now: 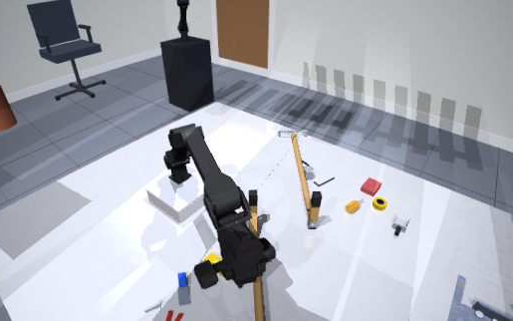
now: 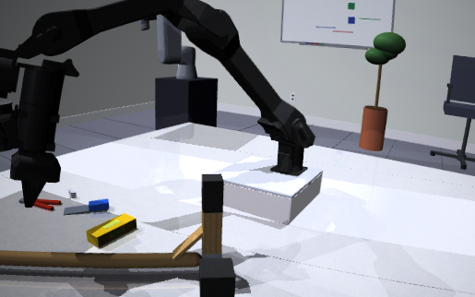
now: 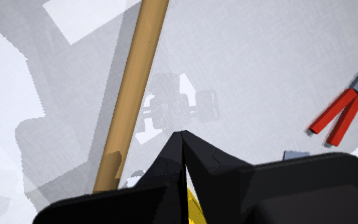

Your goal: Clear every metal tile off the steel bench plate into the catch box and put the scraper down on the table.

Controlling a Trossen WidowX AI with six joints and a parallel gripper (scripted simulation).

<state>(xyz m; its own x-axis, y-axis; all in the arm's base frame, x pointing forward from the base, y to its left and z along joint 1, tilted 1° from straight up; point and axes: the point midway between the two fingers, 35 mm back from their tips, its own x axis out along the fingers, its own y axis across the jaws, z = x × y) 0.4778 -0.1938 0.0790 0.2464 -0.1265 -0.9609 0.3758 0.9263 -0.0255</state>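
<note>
A long wooden tool handle (image 1: 259, 301) (image 2: 89, 259) (image 3: 130, 100) lies on the table, with a braced, black-topped upright (image 1: 253, 199) (image 2: 212, 194) at one end. Its other end is out of view. A second long wooden handle (image 1: 300, 169) has a thin metal head (image 1: 286, 134) at the back and a black-topped upright (image 1: 316, 201) at its near end. I cannot tell which is the scraper. My gripper (image 2: 29, 204) (image 3: 180, 137) is shut and empty, above the table beside the first handle. Metal tiles and the catch box cannot be made out. A bluish-grey metal piece (image 1: 458, 294) shows at the lower right.
A yellow block (image 1: 212, 258) (image 2: 112, 230), a blue-handled tool (image 1: 182, 279) (image 2: 99, 206) and red pliers (image 1: 169, 317) (image 2: 49, 201) (image 3: 346, 112) lie near the first handle. Right of the second handle are a hex key (image 1: 322, 183), a red block (image 1: 371, 186), an orange item (image 1: 353, 206) and a tape roll (image 1: 380, 203).
</note>
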